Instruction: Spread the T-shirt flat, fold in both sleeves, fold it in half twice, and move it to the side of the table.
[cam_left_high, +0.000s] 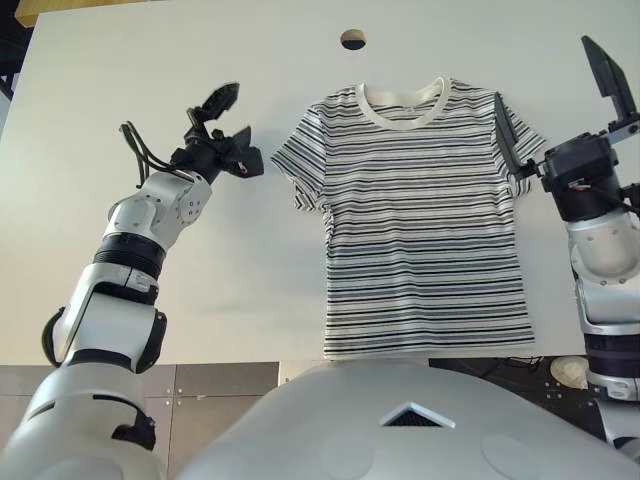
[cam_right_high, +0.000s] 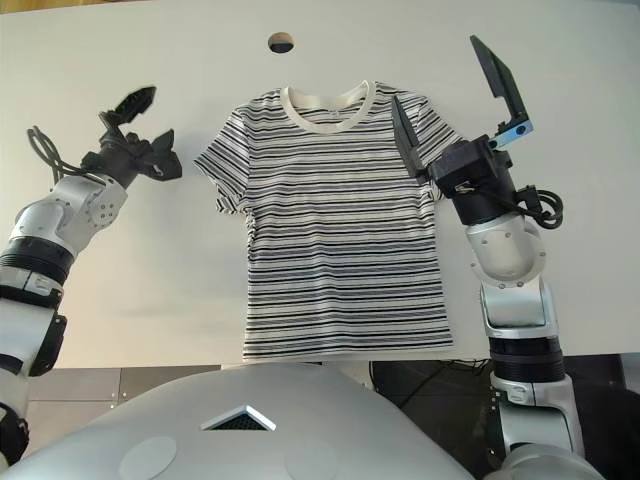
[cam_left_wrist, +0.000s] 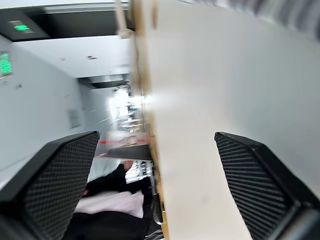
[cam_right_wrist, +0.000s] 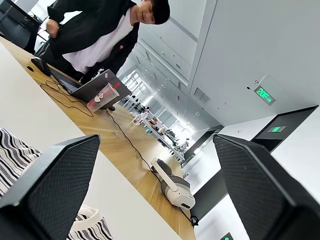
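Table (cam_left_high: 150, 60), one, white, spans your whole view. One striped T-shirt (cam_left_high: 420, 220) lies flat on it near the middle, collar toward the far edge and hem at the near edge. Its two sleeves are spread out, the left sleeve (cam_right_high: 222, 165) and the right sleeve (cam_right_high: 442, 125). You have two grippers. Your left gripper (cam_left_high: 232, 130) sits over bare table just beside the left sleeve, fingers parted, holding nothing. Your right gripper (cam_right_high: 432, 68) stands by the right sleeve, fingers wide apart and angled upward, also empty. One small round hole (cam_left_high: 352, 39) lies beyond the collar.
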